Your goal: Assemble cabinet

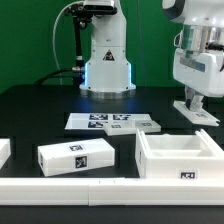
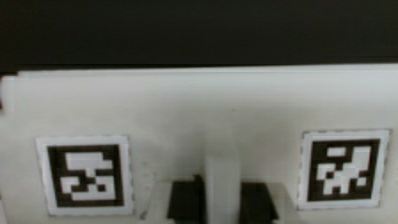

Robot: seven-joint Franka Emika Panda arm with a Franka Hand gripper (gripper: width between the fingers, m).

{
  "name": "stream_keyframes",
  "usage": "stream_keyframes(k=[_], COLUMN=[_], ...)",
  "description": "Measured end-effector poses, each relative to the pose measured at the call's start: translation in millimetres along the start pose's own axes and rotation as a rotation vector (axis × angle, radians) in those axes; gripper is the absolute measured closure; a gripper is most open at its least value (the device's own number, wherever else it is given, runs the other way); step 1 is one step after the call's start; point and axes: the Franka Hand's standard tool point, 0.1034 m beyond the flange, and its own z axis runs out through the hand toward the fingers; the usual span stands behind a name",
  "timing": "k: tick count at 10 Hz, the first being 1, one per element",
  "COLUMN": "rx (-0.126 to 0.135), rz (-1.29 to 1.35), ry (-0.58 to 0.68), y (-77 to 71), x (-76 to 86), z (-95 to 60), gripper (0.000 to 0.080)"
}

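Note:
The cabinet (image 1: pixel 165 168), a hollow white box with one small tag on its front wall, stands open side up at the exterior view's right front. My gripper (image 1: pixel 194 102) hangs just behind it, fingers pointing down onto a flat white panel (image 1: pixel 203 114) held above the table. In the wrist view this panel (image 2: pixel 196 110) fills the picture and carries two tags (image 2: pixel 86 180). My dark fingers (image 2: pixel 178 203) stand on either side of a narrow white ridge (image 2: pixel 221 185) on the panel and press against it. My gripper (image 2: pixel 219 203) is shut on that ridge.
A smaller long white block (image 1: pixel 75 156) with three tags lies at the front middle. The marker board (image 1: pixel 108 122) lies behind it. Another white part (image 1: pixel 3 152) shows at the left edge. A white rail (image 1: pixel 90 186) runs along the front. The arm's base (image 1: pixel 105 60) stands at the back.

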Motion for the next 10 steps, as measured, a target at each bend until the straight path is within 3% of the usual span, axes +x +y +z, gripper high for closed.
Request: stream_keyframes(k=[1,2,3,4,7,8,10], rx=[0.001,0.007,0.032,0.035,0.028,0.028,0.029], rz=[0.012,0.112,0.118,0.106,0.085,0.059,0.100], ry=[-0.009,-0.030,-0.036,-0.031,-0.031,-0.031,-0.028], y=[-1.3,-7.4,-14.6,-16.8,-12.8,-13.3,-22.9], x=[2.1,18.8,37.7,45.5,37.5,41.6,64.5], z=[-0.4,-3.6,-7.1,-6.9,-3.6,-2.3,7.1], gripper=[0.0735,0.0735,0.0735,0.0735,0.0735,0.0735,0.0735])
